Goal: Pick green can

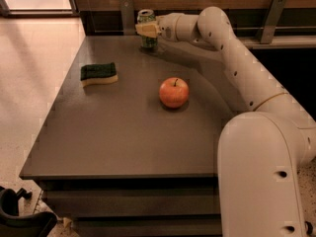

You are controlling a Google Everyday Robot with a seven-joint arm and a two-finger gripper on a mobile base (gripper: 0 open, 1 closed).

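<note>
The green can (145, 19) is upright just above the far edge of the dark table (123, 132), pale green with a silver rim. My gripper (147, 29) reaches in from the right at the end of the long white arm and is closed around the can's middle. One cream fingertip (144, 29) lies across the can's front. The can's base (148, 44) appears to be just off the table.
A red apple (174, 92) sits mid-table. A green-topped yellow sponge (99, 74) lies to the left. A wooden wall with metal brackets (126, 14) runs behind the table. My arm's body (261, 177) fills the lower right.
</note>
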